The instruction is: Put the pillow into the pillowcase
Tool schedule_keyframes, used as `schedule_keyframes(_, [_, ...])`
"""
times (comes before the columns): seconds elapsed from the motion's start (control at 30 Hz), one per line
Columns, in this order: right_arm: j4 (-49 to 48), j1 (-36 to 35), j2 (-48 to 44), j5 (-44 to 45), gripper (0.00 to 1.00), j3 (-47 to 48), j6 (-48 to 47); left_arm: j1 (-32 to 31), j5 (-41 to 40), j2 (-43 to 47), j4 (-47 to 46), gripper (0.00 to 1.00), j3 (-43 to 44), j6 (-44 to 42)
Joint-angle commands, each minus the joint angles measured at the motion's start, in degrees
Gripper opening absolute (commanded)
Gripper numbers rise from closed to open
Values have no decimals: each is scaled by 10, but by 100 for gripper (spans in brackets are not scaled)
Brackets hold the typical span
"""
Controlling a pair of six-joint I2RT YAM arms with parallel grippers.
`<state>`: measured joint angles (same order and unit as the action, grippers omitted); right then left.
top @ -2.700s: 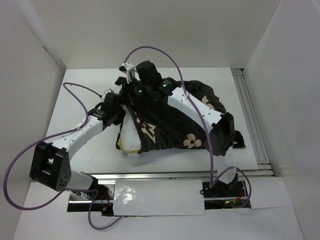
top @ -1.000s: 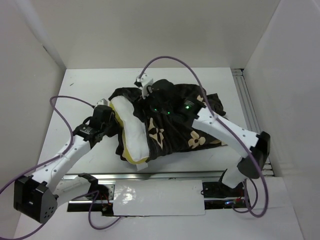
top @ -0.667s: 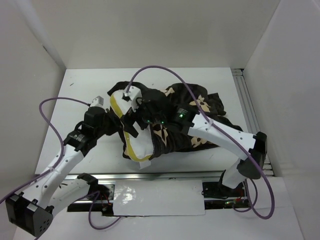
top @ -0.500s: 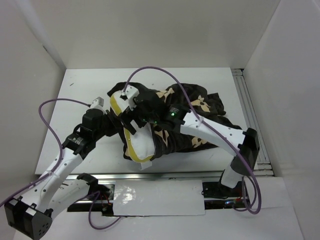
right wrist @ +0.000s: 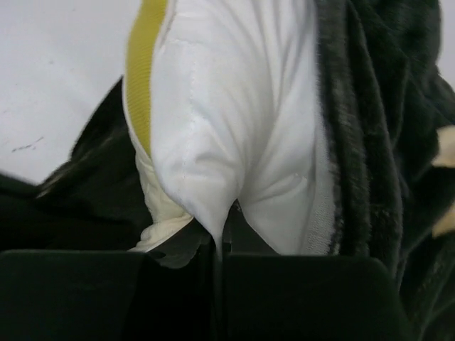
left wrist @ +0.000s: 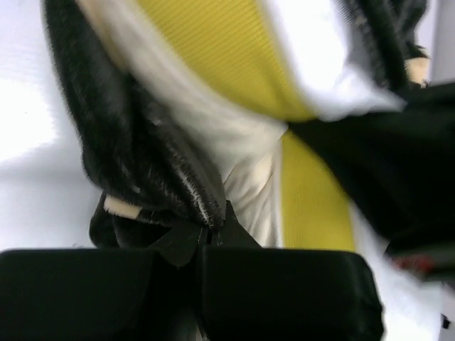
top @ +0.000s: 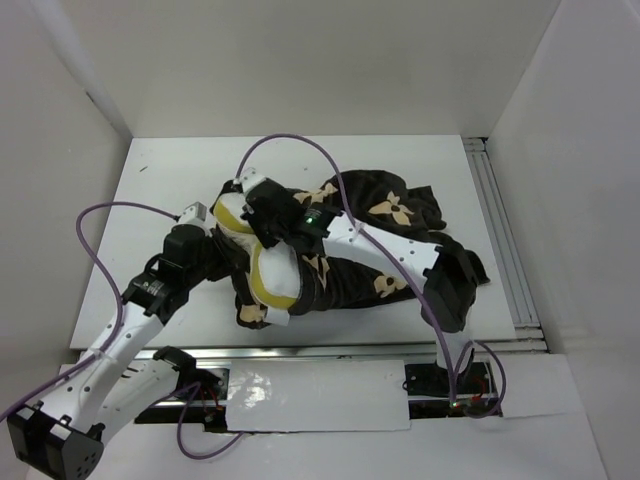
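Note:
The pillow [top: 272, 283], white with yellow trim, sticks out of the left mouth of the dark flower-print pillowcase [top: 385, 250] in the middle of the table. My left gripper [top: 220, 258] sits at the pillowcase's left edge. In the left wrist view it [left wrist: 212, 229] is shut on the dark plush pillowcase [left wrist: 142, 156] rim, with the pillow [left wrist: 213, 64] just beyond. My right gripper [top: 258, 228] reaches over the pillow's exposed end. In the right wrist view it [right wrist: 222, 238] is shut on a pinched white fold of the pillow [right wrist: 227, 106], and the pillowcase [right wrist: 377, 114] lies along the right.
The white table [top: 150, 200] is boxed in by white walls at left, back and right. A metal rail [top: 500, 230] runs along the right edge, and another rail [top: 330, 350] crosses the near edge by the arm bases. Purple cables loop over both arms.
My right gripper opened wide, then shut on the pillow's exposed end, lower than before. The pillow end has bunched into two white lobes. The left gripper kept its grip.

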<state>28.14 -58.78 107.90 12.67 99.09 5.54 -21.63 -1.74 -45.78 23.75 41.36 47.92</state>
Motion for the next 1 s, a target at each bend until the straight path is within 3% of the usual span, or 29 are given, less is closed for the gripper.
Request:
schedule_keyframes(0.0, [47,83,26,130,0,-6,59,-3,-55,16,-15,0,53,8])
schedule_keyframes(0.17, [67,189,-7,208,0,-74,111,-3,-185,-52,152,0,97,71])
schedule_keyframes(0.33, [33,219,-44,179,0,-116,84,18,-185,-78,175,0,80,79])
schedule_keyframes(0.43, [-11,230,-66,87,0,-144,61,38,-185,-102,195,5,65,79])
schedule_keyframes(0.5, [-47,237,-85,14,0,-182,42,50,-173,-118,201,1,57,79])
schedule_keyframes(0.6, [-122,237,-131,-173,0,-243,13,56,-130,-151,163,0,36,59])
schedule_keyframes(0.73, [-201,237,-180,-312,0,-302,6,51,-60,-169,65,0,10,4])
schedule_keyframes(0.8, [-201,228,-187,-324,0,-307,6,51,-47,-162,36,9,4,-13])
schedule_keyframes(0.83, [-201,221,-187,-330,0,-307,6,51,-47,-157,36,18,9,-13])
schedule_keyframes(0.87, [-201,221,-187,-330,0,-307,6,46,-47,-151,36,49,20,-33])
schedule_keyframes(0.97, [-201,221,-182,-324,0,-301,11,40,-75,-133,43,78,53,-51])
